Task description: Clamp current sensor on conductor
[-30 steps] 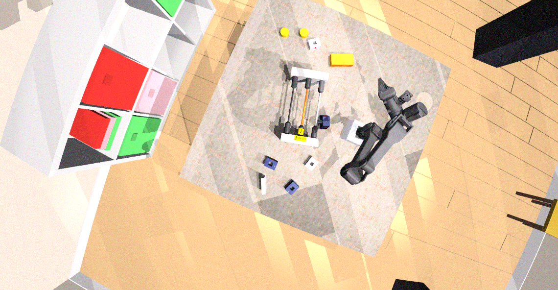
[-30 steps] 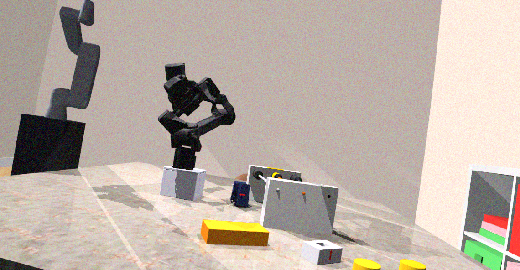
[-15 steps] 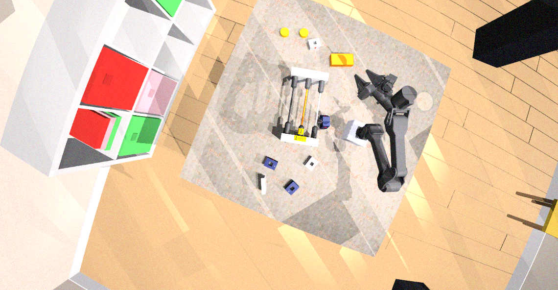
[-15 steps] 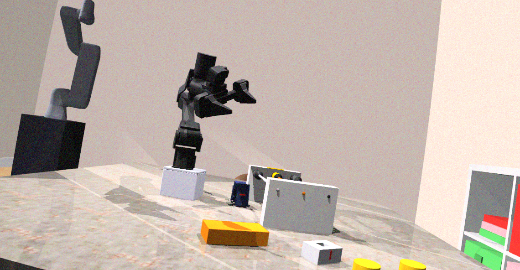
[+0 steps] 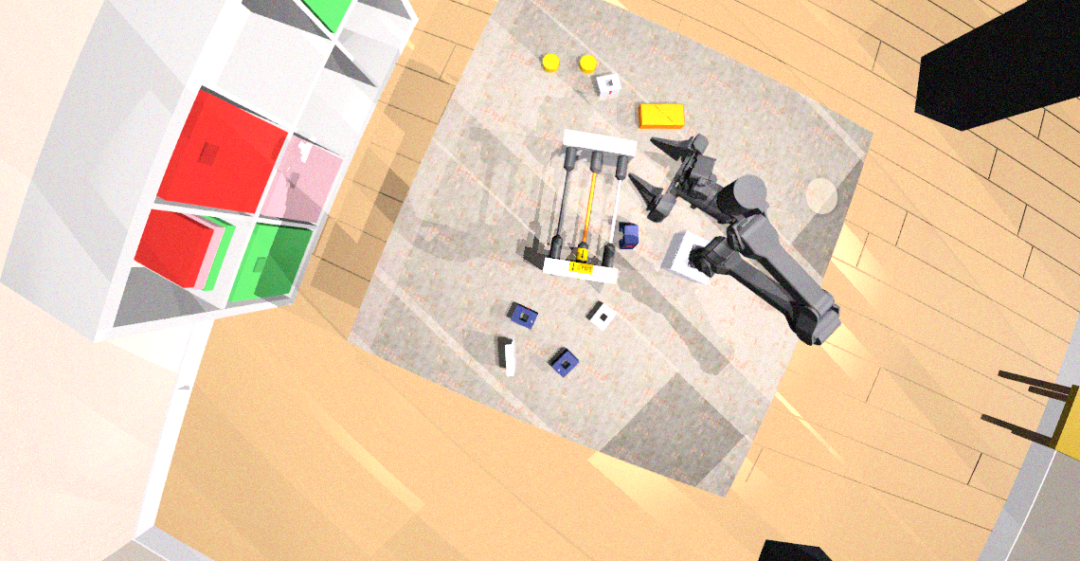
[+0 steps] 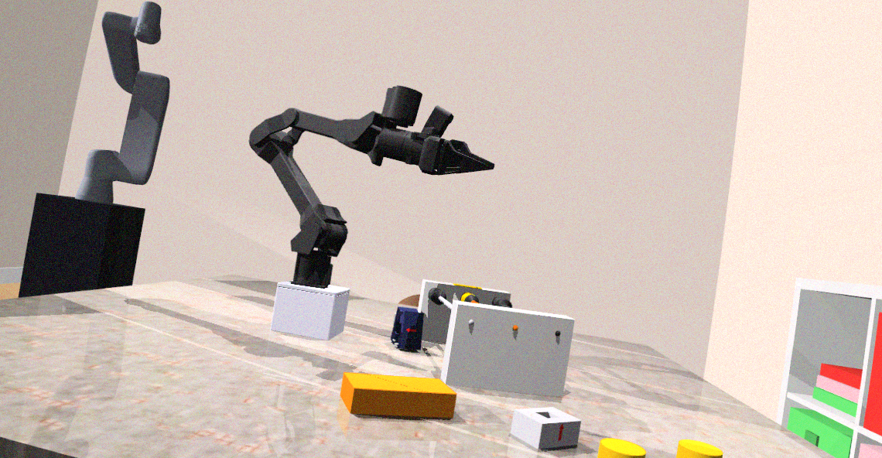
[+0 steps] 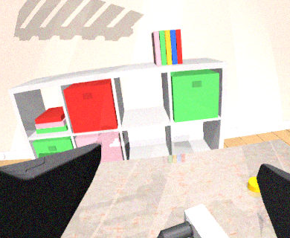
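The dark blue sensor (image 5: 628,232) (image 6: 407,329) stands upright on the table, beside the white conductor. A red arrow on it points left in the exterior view. The orange conductor (image 5: 588,209) runs between two white end boards (image 5: 601,142) (image 6: 509,356), with a black and a white conductor on either side. The yellow LOAD label (image 5: 581,267) (image 6: 466,286) is on the far board in the exterior view, above the orange conductor's end. My gripper (image 5: 642,157) (image 6: 493,165) (image 7: 181,163) is open and empty, held high above the table, away from the sensor. The sensor is not visible in the wrist view.
An orange block (image 5: 661,116) (image 6: 398,396), a white block with a hole (image 5: 608,85) (image 6: 545,428) and two yellow discs lie beyond one end board. Two blue blocks (image 5: 523,315) (image 5: 564,362), a white block (image 5: 602,316) and a thin white piece (image 5: 510,356) lie beyond the LOAD board.
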You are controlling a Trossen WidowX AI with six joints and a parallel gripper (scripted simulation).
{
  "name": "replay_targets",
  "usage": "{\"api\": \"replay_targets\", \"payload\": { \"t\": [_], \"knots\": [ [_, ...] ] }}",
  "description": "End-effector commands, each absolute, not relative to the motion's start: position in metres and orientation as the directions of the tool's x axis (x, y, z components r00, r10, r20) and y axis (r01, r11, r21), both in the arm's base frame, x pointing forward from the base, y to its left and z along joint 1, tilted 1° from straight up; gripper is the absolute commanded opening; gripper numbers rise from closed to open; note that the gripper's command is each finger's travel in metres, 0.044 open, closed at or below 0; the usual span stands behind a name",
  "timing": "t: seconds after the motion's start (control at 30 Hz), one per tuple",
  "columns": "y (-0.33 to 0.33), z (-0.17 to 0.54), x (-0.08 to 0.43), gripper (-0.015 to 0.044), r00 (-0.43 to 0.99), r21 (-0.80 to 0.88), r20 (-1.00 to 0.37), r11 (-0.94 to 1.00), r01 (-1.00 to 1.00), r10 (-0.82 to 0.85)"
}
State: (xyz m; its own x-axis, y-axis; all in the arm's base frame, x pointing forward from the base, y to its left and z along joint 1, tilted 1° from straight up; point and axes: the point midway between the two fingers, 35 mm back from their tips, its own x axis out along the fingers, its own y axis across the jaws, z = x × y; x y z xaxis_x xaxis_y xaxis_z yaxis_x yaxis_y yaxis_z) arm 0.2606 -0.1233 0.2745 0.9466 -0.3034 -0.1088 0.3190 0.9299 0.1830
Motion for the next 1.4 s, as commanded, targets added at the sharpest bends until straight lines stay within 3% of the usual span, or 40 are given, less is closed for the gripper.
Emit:
{"api": "replay_targets", "payload": {
  "t": [0.0,0.27,0.47,0.7,0.93,1.0,1.37],
  "knots": [
    [-0.093,0.292,0.283,0.0440,0.973,0.118,-0.059,0.967,0.227,-0.221],
    [-0.008,0.320,0.314,0.0440,0.999,0.008,0.042,1.000,0.017,-0.017],
    [0.001,0.321,0.317,0.0440,0.999,0.000,0.037,1.000,-0.004,0.004],
    [0.047,0.235,0.333,0.0440,0.883,-0.002,-0.451,0.989,-0.149,0.132],
    [0.090,0.154,0.288,0.0440,0.442,0.013,-0.883,0.952,-0.306,0.155],
    [0.093,0.149,0.281,0.0440,0.386,0.015,-0.911,0.947,-0.321,0.145],
    [0.093,0.149,0.281,0.0440,0.386,0.015,-0.911,0.947,-0.321,0.145]
  ]
}}
